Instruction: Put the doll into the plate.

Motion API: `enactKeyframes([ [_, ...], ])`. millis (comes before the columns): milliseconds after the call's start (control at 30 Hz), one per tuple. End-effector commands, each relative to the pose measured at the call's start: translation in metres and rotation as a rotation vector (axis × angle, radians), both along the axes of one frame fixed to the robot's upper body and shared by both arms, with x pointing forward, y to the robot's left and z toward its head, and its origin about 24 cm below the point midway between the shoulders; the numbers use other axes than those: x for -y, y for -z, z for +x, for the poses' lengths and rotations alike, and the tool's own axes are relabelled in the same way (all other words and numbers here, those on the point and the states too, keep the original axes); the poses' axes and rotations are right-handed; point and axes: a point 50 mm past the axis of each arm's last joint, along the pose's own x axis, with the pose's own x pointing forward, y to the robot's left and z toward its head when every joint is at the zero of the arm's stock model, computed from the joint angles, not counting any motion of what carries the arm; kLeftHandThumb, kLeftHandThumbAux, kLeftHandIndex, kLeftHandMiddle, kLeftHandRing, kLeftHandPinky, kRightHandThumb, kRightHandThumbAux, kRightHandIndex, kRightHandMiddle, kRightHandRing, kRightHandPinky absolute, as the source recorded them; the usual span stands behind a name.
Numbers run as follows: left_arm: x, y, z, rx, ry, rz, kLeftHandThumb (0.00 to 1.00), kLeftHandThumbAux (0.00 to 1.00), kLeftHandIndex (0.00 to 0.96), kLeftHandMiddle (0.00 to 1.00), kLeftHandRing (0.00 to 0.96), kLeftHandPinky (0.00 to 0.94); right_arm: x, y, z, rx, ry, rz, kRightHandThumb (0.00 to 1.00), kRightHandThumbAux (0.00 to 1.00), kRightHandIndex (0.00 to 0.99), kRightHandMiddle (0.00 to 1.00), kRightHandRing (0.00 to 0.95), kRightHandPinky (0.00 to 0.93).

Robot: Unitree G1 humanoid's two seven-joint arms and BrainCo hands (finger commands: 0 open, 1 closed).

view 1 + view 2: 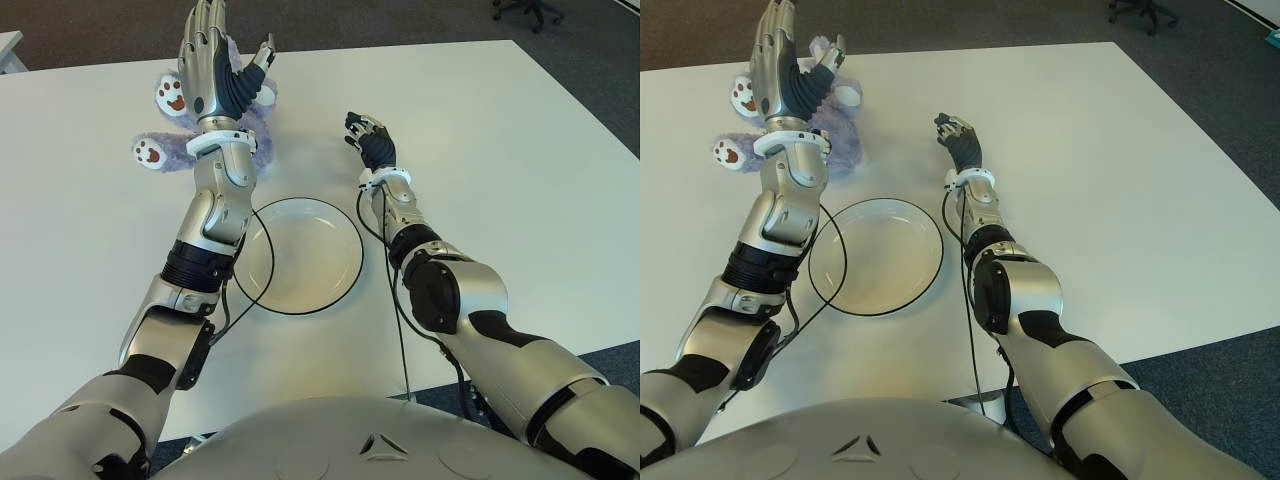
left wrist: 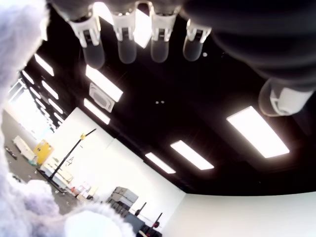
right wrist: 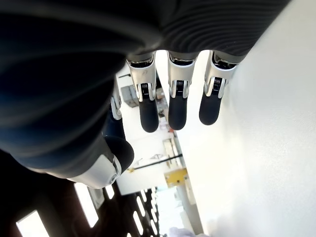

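The doll [image 1: 190,125] is seen lying on the table [image 1: 500,150] beyond the empty plate [image 1: 300,255], not yet gripped; the left hand [image 1: 215,70] is raised over it, fingers spread, apparently for a grasp, while the right hand [image 1: 370,140] is held loosely open beside the plate

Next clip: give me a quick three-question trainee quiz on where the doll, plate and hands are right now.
1. True or false: the purple plush doll lies inside the white plate.
2. Which hand shows above the doll with fingers spread? A) left hand B) right hand
3. Fill in: the right hand holds ____.

Key: 1. False, the doll lies on the table beyond the plate. 2. A. 3. nothing.
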Motion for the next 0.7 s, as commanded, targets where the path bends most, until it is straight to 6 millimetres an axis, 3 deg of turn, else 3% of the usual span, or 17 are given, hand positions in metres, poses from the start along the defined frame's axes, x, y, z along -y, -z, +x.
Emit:
enactKeyframes([
  [33, -0.0089, 0.0113, -0.0011, -0.013, -0.023, -0.001, 0.363, 0.273, 0.000, 0.013, 0.065, 0.085, -0.0114, 0.0301, -0.0152, -0.141, -0.034, -0.002, 0.702, 0.729, 0.406, 0.161, 0.122, 0.151],
  [567, -0.0105, 0.0106, -0.0050, 0.010, -0.055, 0.014, 0.362, 0.266, 0.000, 0.001, 0.094, 0.205, -0.0105, 0.0293, -0.0141, -0.145, -0.030, -0.038, 0.702, 0.727, 0.407, 0.169, 0.138, 0.181],
  [700, -0.0112, 0.0104, -0.0059, 0.018, -0.064, 0.032, 0.361, 0.265, 0.000, 0.000, 0.080, 0.184, -0.0100, 0.0293, -0.0140, -0.146, -0.028, -0.040, 0.702, 0.728, 0.407, 0.169, 0.137, 0.177],
])
